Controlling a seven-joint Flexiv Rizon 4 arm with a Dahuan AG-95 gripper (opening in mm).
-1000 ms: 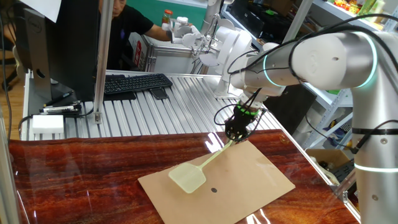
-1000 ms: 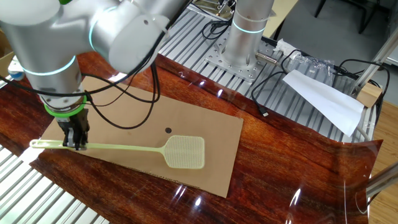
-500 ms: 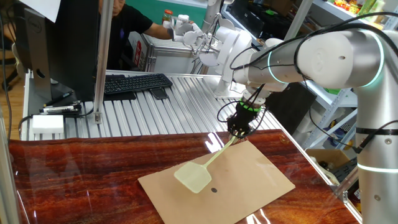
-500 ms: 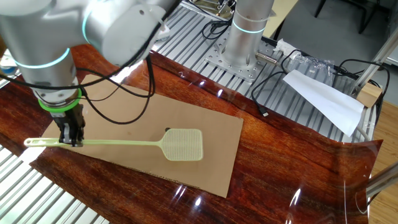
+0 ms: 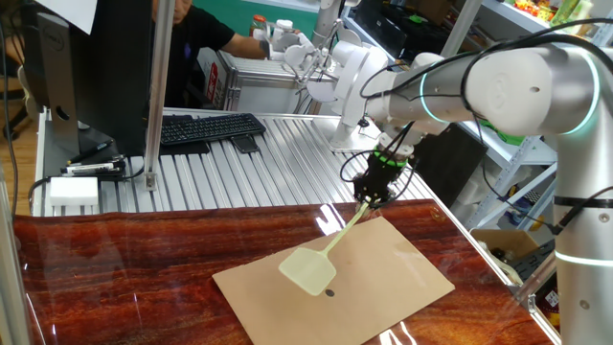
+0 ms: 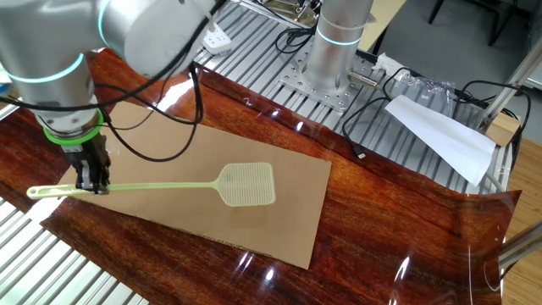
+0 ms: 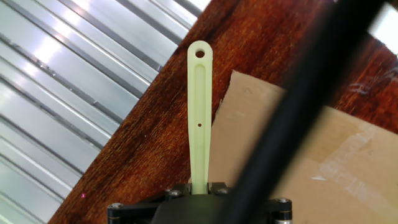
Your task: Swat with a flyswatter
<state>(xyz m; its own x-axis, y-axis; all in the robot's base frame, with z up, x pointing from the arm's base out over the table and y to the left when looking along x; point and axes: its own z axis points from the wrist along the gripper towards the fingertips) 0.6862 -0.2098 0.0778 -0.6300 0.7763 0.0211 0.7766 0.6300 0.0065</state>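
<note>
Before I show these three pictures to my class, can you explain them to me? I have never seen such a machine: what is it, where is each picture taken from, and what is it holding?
It is a robot arm standing at a table. Its tip carries a two-finger tool, a simple pincer. Two pictures come from fixed cameras that look at the table from different sides. The third comes from a camera on the hand itself, looking down along the fingers. On the dark wooden tabletop lies a brown cardboard sheet. The tool is shut on the thin handle of a pale yellow-green flyswatter; in the hand view the handle's end, with its hanging hole, sticks out past the fingers. The mesh head is over the cardboard, near a small dark spot.
</note>
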